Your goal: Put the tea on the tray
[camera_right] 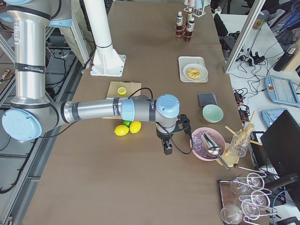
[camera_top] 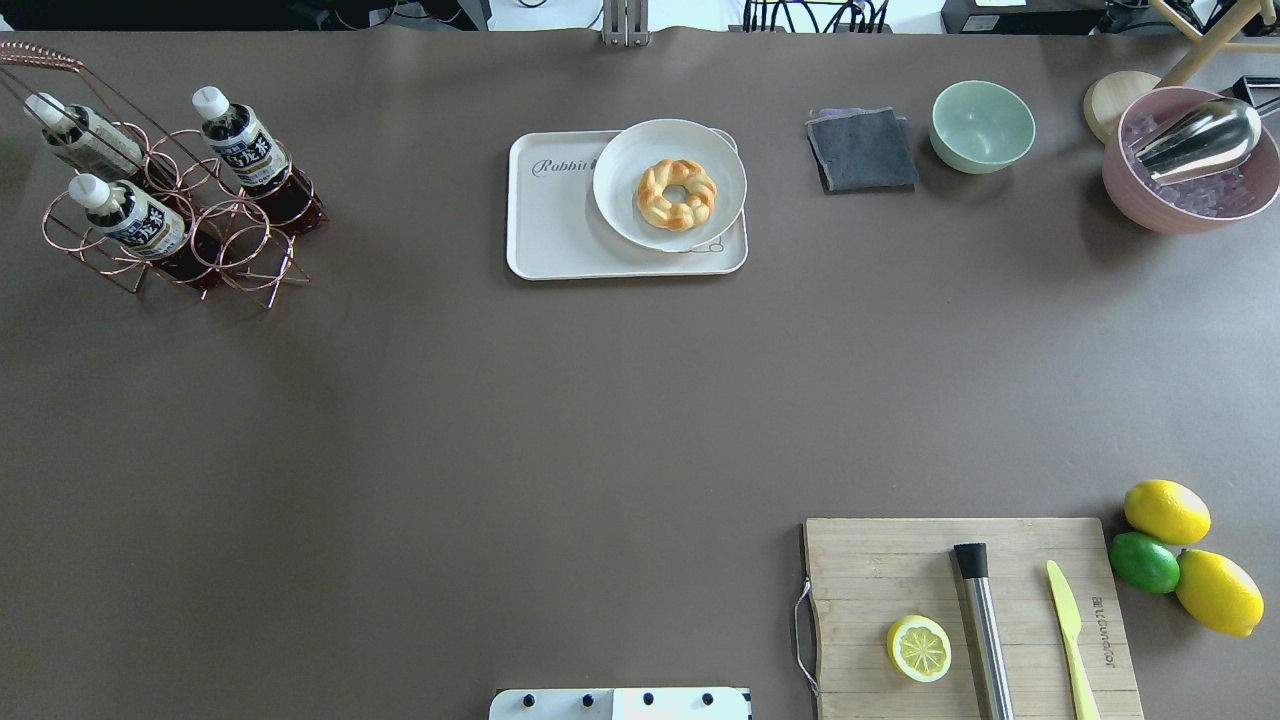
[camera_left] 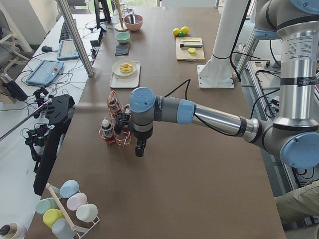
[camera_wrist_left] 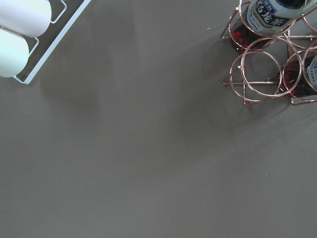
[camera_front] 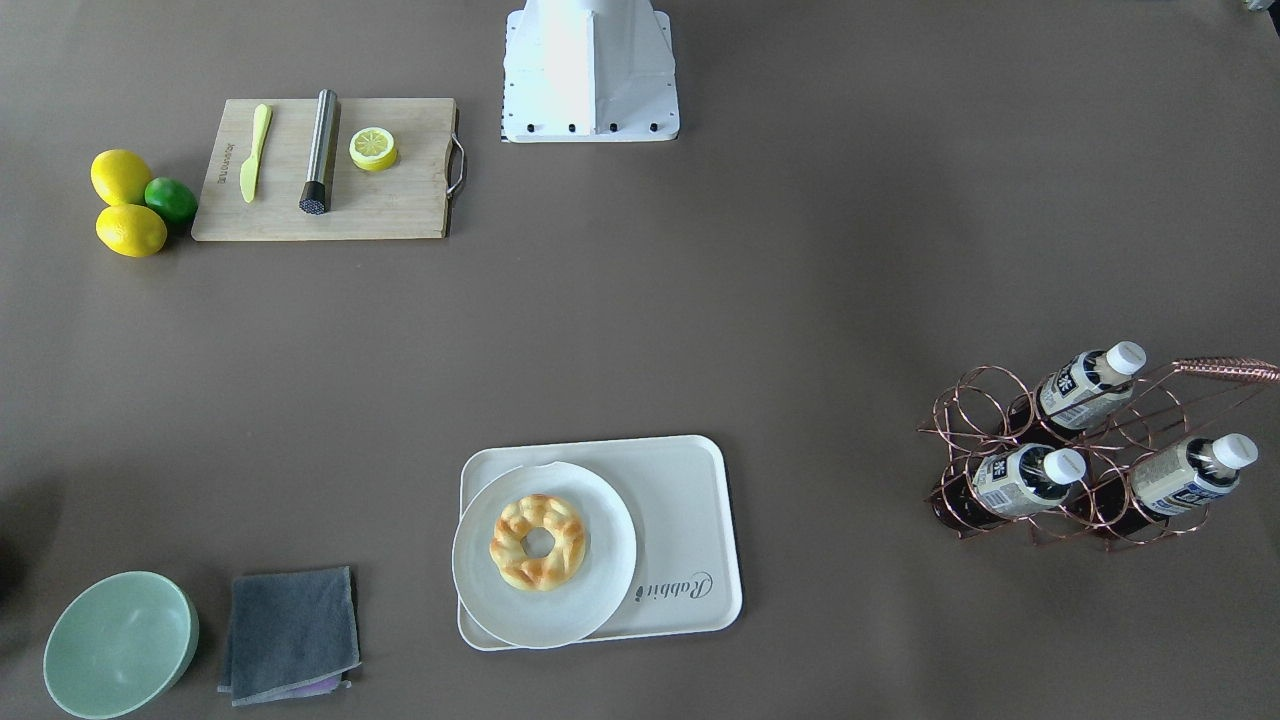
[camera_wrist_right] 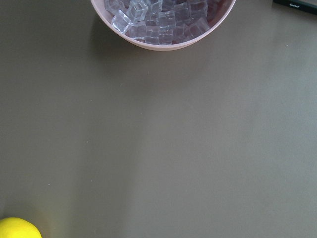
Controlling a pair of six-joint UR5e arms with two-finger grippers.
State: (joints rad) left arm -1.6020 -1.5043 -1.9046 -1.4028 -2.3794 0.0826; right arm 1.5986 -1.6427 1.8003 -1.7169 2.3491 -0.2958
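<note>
Layout, left to right in the overhead view, every place referred to the tray (camera_top: 548,238).

- Far left of the tray: a copper wire rack (camera_top: 215,250) holds three bottles alike, caps up. The tea (camera_top: 240,138) to take is the bottle nearest the tray. It sits in its ring, well apart from the tray.
- The tray's left part, with the script, is bare. A round plate (camera_top: 620,165) with a ring pastry (camera_top: 677,193) covers the right part and overhangs the rim.
- Far right of the tray: the right tool (camera_right: 168,150) hangs near the pink ice bowl (camera_top: 1190,195).

The left tool (camera_left: 140,151) hangs above the table just beside the rack, on the side away from the tray. Each tool shows in a side view only, so its opening cannot be told. No bottle is seen in either.

Step in hand, as judged: approach and grasp.

- Use the left tool. It is the near one.
- Close on the bottle above its wire ring.
- Draw the bottle out along its own axis – a sideways pull would likely drag the rack or knock a neighbouring bottle.
- Set it upright on the tray's bare left part, clear of the plate.
</note>
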